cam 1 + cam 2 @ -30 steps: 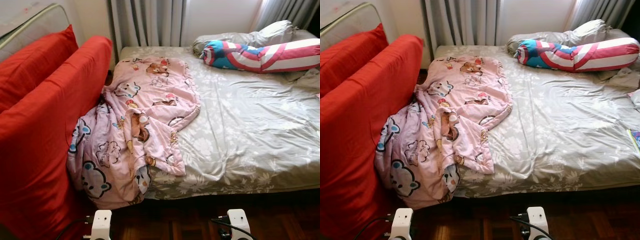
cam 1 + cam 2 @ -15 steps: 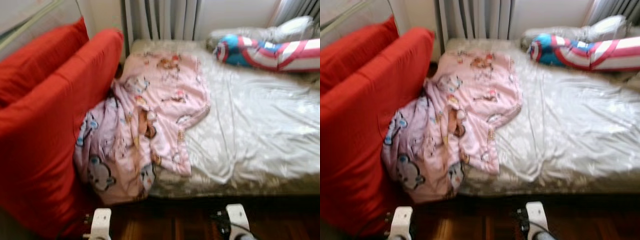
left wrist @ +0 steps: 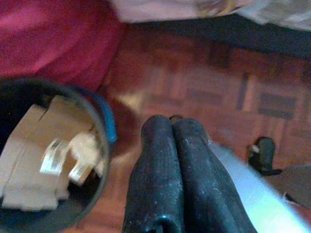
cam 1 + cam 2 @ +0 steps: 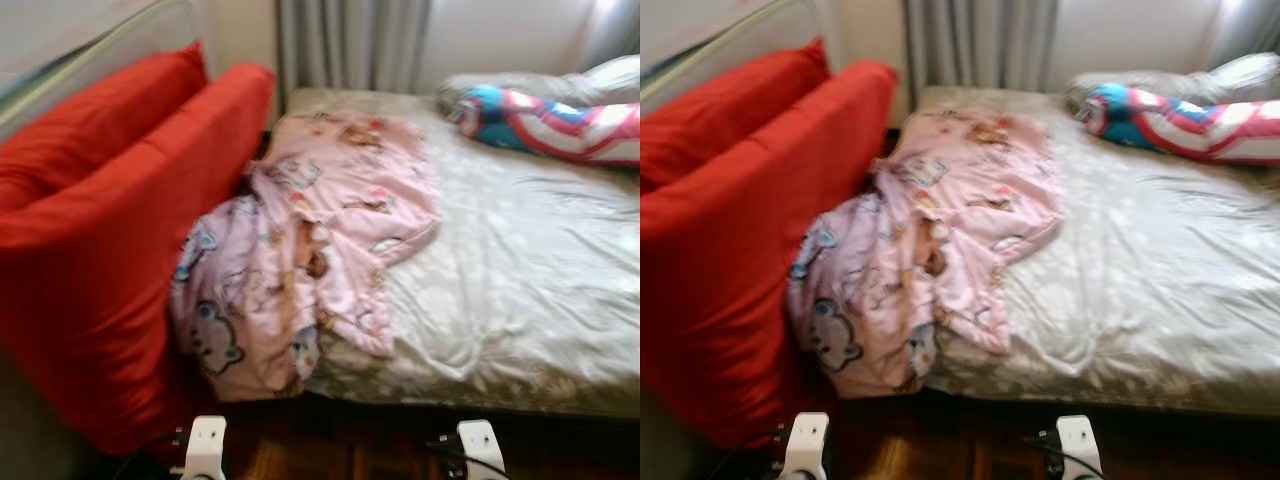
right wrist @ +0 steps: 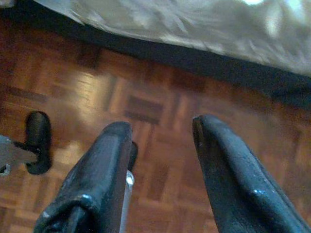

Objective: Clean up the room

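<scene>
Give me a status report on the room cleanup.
Left tool shut, right tool open, both empty over the floor. Pink blanket rumpled, hanging off the bed. Red cushions crowd the left.

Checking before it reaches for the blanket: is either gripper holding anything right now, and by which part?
Nothing is held. The left gripper has its fingers shut together on nothing above the wooden floor; the right gripper is open and empty.
</scene>
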Motion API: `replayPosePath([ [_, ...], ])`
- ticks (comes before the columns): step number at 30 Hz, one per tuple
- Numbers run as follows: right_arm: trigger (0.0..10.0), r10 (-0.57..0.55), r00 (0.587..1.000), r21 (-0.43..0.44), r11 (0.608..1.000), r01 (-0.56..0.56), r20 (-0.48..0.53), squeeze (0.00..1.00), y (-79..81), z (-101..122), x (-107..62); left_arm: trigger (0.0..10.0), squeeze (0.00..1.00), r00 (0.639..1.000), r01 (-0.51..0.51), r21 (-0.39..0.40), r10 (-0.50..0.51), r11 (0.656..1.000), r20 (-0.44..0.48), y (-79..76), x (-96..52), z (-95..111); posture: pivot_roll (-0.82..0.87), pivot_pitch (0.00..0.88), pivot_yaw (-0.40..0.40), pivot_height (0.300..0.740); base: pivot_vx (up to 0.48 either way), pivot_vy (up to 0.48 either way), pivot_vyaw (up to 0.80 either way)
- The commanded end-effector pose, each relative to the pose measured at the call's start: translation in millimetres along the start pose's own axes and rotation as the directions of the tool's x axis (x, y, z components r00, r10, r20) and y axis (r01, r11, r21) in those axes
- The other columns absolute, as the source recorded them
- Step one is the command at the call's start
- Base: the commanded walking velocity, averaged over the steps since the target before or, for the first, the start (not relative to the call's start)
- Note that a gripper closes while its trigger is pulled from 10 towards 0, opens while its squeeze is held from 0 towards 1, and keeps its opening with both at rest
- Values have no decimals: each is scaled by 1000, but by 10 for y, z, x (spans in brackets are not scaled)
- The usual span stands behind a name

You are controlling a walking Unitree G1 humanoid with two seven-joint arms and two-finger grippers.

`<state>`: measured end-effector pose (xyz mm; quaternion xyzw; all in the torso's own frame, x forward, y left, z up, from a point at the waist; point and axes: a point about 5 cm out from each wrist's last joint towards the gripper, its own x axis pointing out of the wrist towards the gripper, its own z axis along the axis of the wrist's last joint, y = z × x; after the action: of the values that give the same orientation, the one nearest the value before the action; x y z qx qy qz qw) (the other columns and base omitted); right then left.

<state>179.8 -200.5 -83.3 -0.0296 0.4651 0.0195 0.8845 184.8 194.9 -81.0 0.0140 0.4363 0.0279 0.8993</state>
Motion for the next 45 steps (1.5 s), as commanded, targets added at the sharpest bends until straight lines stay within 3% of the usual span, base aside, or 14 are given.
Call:
replayPosePath([
  [1, 10000, -6, 1000, 11, 1000, 6, -6, 0, -18, -33, -9, 10000, 0, 1000, 12, 7, -12, 1000, -10, -28, 6, 3, -33, 42, -21, 740, 262, 0, 0],
  [13, 10000, 0, 1000, 32, 999, -1, 2, 0, 21, -26, -3, 10000, 0, 1000, 10, 18, -9, 1000, -12, 16, 4, 9, -35, 40, 2, 740, 263, 0, 0],
  [23, 10000, 0, 1000, 43, 999, 0, 15, 0, 20, -19, -4, 10000, 0, 1000, 12, 21, -12, 1000, -13, 13, 4, 7, -32, 35, 0, 740, 262, 0, 753],
  [36, 10000, 17, 1000, 65, 998, -18, 19, 0, 27, -28, -7, 10000, 0, 1000, 15, 15, -15, 1000, -14, 3, 1, -7, -37, 19, -2, 740, 241, 0, 0],
  [45, 10000, 37, 992, 95, 994, -49, 118, 0, 39, 62, -12, 10000, 0, 1000, 7, -6, -7, 1000, 6, 3, 0, 6, -48, 31, -3, 740, 0, 0, 0],
])
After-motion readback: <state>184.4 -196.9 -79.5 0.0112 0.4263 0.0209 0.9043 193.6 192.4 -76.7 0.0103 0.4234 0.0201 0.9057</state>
